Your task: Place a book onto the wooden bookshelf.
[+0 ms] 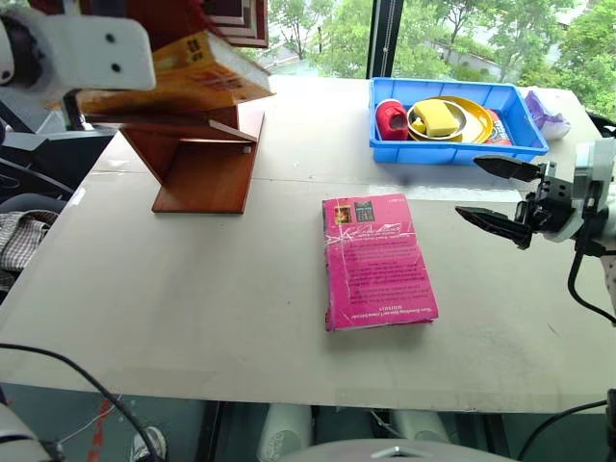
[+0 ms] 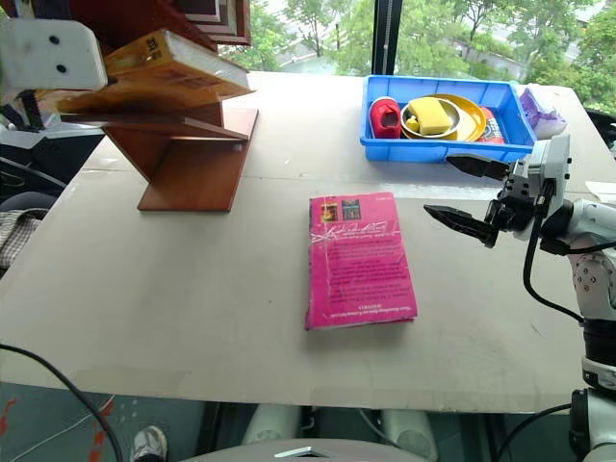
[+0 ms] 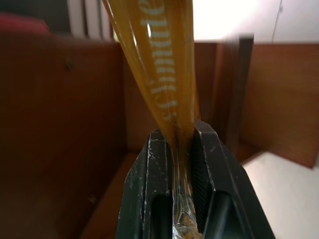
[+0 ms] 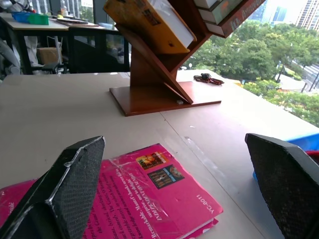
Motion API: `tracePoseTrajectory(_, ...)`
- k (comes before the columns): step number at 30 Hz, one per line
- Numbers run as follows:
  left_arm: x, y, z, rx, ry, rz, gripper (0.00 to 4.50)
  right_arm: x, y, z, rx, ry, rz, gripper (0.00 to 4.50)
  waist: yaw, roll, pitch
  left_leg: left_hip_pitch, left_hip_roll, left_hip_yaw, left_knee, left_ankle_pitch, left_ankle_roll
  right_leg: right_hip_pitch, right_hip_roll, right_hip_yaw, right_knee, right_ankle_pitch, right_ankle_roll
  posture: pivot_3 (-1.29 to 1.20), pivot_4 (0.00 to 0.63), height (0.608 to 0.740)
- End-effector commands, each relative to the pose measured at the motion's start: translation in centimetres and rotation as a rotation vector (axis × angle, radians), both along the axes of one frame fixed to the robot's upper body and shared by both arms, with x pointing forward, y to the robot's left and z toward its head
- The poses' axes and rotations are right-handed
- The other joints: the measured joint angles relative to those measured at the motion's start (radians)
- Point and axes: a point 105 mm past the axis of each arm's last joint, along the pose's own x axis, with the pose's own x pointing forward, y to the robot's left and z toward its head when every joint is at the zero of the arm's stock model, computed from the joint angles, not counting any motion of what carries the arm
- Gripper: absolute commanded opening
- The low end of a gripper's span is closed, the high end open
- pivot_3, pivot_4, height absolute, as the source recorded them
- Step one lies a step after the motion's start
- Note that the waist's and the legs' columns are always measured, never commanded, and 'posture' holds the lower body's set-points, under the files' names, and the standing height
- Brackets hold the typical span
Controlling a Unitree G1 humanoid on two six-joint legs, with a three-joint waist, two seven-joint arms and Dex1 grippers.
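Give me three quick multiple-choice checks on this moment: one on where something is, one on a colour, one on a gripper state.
1. Where is the yellow-orange book?
A. flat on the table
B. up at the wooden bookshelf, in the left gripper
C. in the blue tray

2. What colour is the book lying flat on the table?
A. pink
B. green
C. white

3. How does the right gripper stand?
A. shut on the pink book
B. shut on nothing
C. open, holding nothing

Answers:
1. B: the left wrist view shows the black fingers pinching the book's edge in front of the brown shelf panels.
2. A: the pink book lies cover-up in the middle of the table.
3. C: its two fingers stand wide apart above the table, beside the blue tray.
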Motion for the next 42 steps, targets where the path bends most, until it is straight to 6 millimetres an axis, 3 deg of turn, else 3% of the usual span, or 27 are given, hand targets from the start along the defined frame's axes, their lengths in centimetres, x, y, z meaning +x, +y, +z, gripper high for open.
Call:
tracePoseTrajectory(1,0.6,2.4,-0.2,0.052,0.009,0.048,0.00,-1.1,0.3,2.4,0.046,-0.098,0.012,4.50,-0.001,0.000,0.000,0.001,0.000,0.001,0.000,0.000,0.000,0.000,0.000,0.001,0.001,0.000,0.000,0.00,0.150,0.740)
tracePoseTrajectory(6,2.4,3.0,-3.0,0.111,0.078,0.030,0.00,-1.7,0.6,3.1,0.102,-0.106,0.005,4.50,-0.004,0.002,-0.001,0.008,0.000,0.003,0.000,0.000,0.000,0.002,0.000,0.003,0.009,0.000,-0.001,0.00,0.150,0.740)
tracePoseTrajectory(11,2.4,2.0,-4.2,0.103,0.148,-0.021,0.00,-2.5,0.9,4.1,0.169,-0.113,0.006,4.50,-0.022,0.003,-0.002,0.012,0.000,0.002,0.002,0.003,-0.003,0.002,0.001,0.004,0.017,-0.001,-0.001,0.00,0.150,0.740)
tracePoseTrajectory(16,1.9,1.3,-3.1,0.041,0.130,-0.020,2.37,-2.7,1.2,4.1,0.181,-0.105,0.004,4.50,-0.026,0.003,-0.002,0.011,0.001,0.003,0.003,0.003,-0.003,0.002,0.001,0.006,0.017,0.000,-0.001,0.00,0.150,0.740)
tracePoseTrajectory(20,-0.3,-1.1,0.1,-0.079,0.022,-0.132,3.94,-2.7,1.4,4.4,0.191,-0.095,0.025,4.50,-0.022,0.000,0.000,0.005,0.001,0.003,0.004,0.002,-0.003,-0.002,0.001,0.005,0.015,0.000,-0.002,0.00,0.150,0.740)
tracePoseTrajectory(24,-4.3,-2.1,1.8,-0.314,0.027,-0.160,3.94,-2.4,1.2,4.2,0.170,-0.070,0.043,4.50,-0.027,0.000,0.000,-0.002,0.001,0.003,0.004,0.002,-0.002,-0.008,0.000,0.006,0.014,0.000,-0.001,0.00,0.150,0.740)
tracePoseTrajectory(28,-8.4,-6.2,2.4,-0.707,0.152,-0.243,3.94,-1.8,0.6,4.1,0.152,-0.052,0.038,4.50,-0.027,-0.001,0.000,-0.012,0.001,-0.001,0.010,0.004,-0.006,-0.015,0.001,0.003,0.015,-0.001,-0.001,0.00,0.150,0.740)
tracePoseTrajectory(31,-10.1,-10.3,0.6,-1.000,0.353,-0.358,3.94,-1.4,0.1,3.3,0.121,-0.026,0.003,4.50,-0.014,0.000,0.000,-0.011,0.000,-0.004,0.012,0.001,0.000,-0.012,-0.001,0.000,0.015,-0.002,0.001,0.00,0.150,0.740)
tracePoseTrajectory(35,-8.7,-13.3,-4.2,-1.245,0.418,-0.368,3.94,-1.8,-1.3,0.9,0.032,0.045,-0.084,4.50,0.003,0.003,-0.002,-0.006,-0.002,-0.010,0.016,0.000,0.000,-0.003,0.000,-0.002,0.016,-0.003,0.004,0.00,0.150,0.740)
tracePoseTrajectory(38,-7.6,-12.8,-9.7,-1.362,0.454,-0.233,3.94,-2.8,-3.1,-1.7,-0.083,0.122,-0.166,4.50,-0.004,0.002,-0.002,-0.003,-0.002,-0.014,0.016,0.001,0.000,0.002,0.001,-0.001,0.016,-0.001,0.000,0.00,0.150,0.740)
tracePoseTrajectory(42,-7.6,-11.0,-14.8,-1.386,0.465,-0.091,3.94,-4.3,-6.5,-4.3,-0.157,0.221,-0.267,4.50,-0.024,0.000,-0.001,-0.001,-0.004,-0.021,0.013,0.001,-0.001,0.002,0.004,0.004,0.015,-0.001,0.000,0.00,0.150,0.740)
